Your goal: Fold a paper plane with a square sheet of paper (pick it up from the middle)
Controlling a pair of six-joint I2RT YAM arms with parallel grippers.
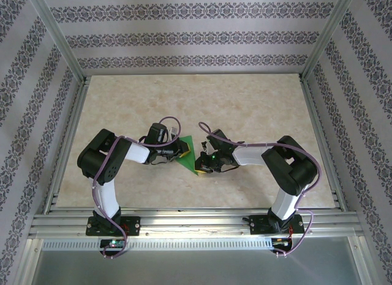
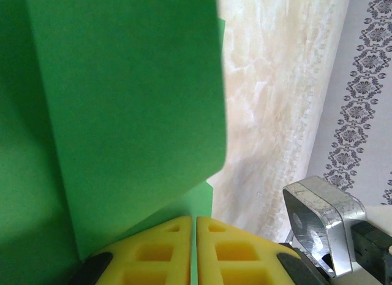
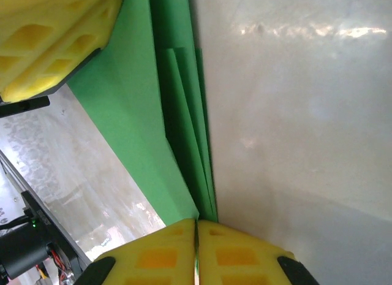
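Observation:
The bright green sheet of paper (image 1: 188, 151) is folded into layers and shows as a pointed wedge at mid table between the two arms. Whether it has the paper plane's dart shape I cannot tell. My left gripper (image 1: 182, 149) is shut on its left edge; in the left wrist view the yellow fingers (image 2: 159, 248) meet on a green strip, and a folded flap (image 2: 122, 101) rises above them. My right gripper (image 1: 200, 169) is shut on the near end; its fingers (image 3: 245, 254) pinch the layered fold (image 3: 190, 144). The left gripper's yellow fingers (image 3: 49, 40) hold the same paper farther along.
The marbled beige tabletop (image 1: 245, 107) lies open behind and beside the paper. Aluminium frame rails (image 1: 184, 220) run along the near edge, and patterned walls (image 1: 184, 34) close in the back and sides. The arms' purple cables (image 1: 171, 122) loop above the wrists.

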